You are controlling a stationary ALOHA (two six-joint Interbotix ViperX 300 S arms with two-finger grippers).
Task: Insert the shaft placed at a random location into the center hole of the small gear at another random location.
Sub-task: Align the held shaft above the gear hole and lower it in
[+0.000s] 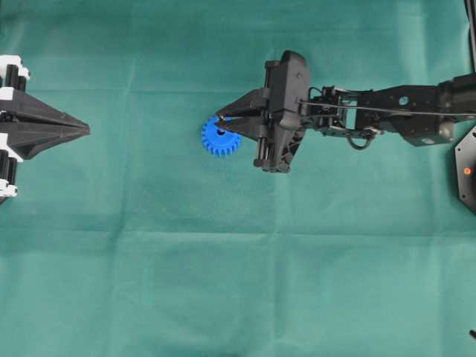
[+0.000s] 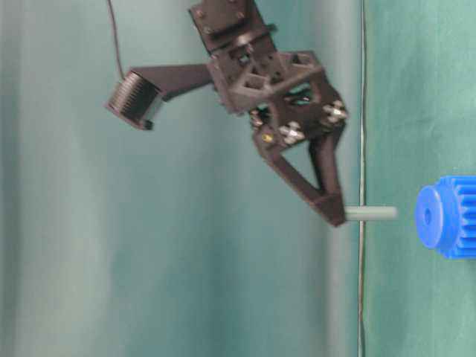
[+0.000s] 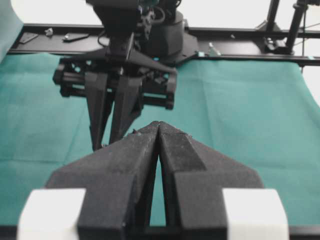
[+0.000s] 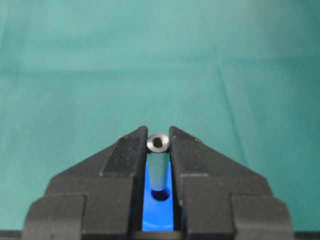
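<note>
My right gripper (image 1: 218, 120) (image 4: 158, 132) is shut on the shaft (image 4: 158, 159), a small silvery-grey pin pinched by its upper end between the fingertips. The shaft (image 2: 370, 213) points at the small gear (image 2: 446, 216), a bright blue toothed wheel (image 1: 220, 138) lying flat on the green cloth. In the table-level view a short gap separates the shaft's free end from the gear's hub. In the right wrist view the shaft's lower end lines up with the dark center hole (image 4: 160, 194) of the gear (image 4: 157, 215). My left gripper (image 1: 86, 130) (image 3: 158, 125) rests shut and empty at the far left.
Green cloth (image 1: 238, 268) covers the whole table. A black base (image 1: 467, 167) sits at the right edge. A black frame rail (image 3: 235, 47) runs along the back of the table in the left wrist view.
</note>
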